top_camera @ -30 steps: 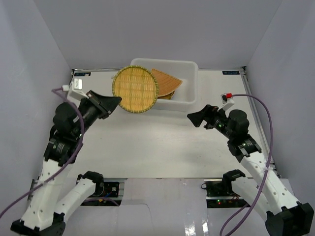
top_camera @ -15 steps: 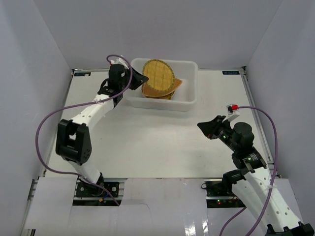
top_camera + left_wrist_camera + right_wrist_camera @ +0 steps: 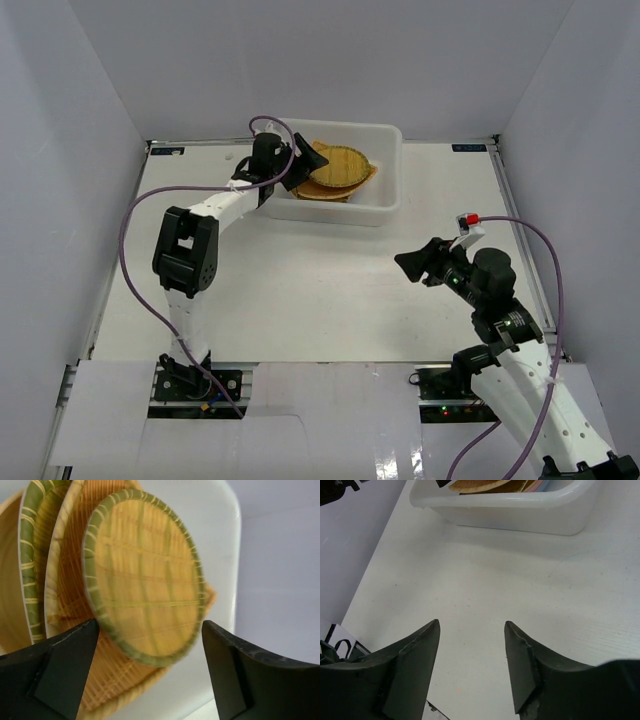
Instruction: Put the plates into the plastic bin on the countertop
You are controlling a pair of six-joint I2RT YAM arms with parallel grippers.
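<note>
Your round woven tray (image 3: 145, 595) lies inside the plastic bin (image 3: 385, 135), resting on top of the fan-shaped tray (image 3: 345, 192). The bin sits at the far edge of the countertop (image 3: 300, 285). Your left gripper (image 3: 308, 165) hangs over the bin's left end, fingers spread wide and not clamped on the tray. Your right gripper (image 3: 415, 262) hovers well apart from the bin, high over bare countertop, its fingers parted and holding nothing
</note>
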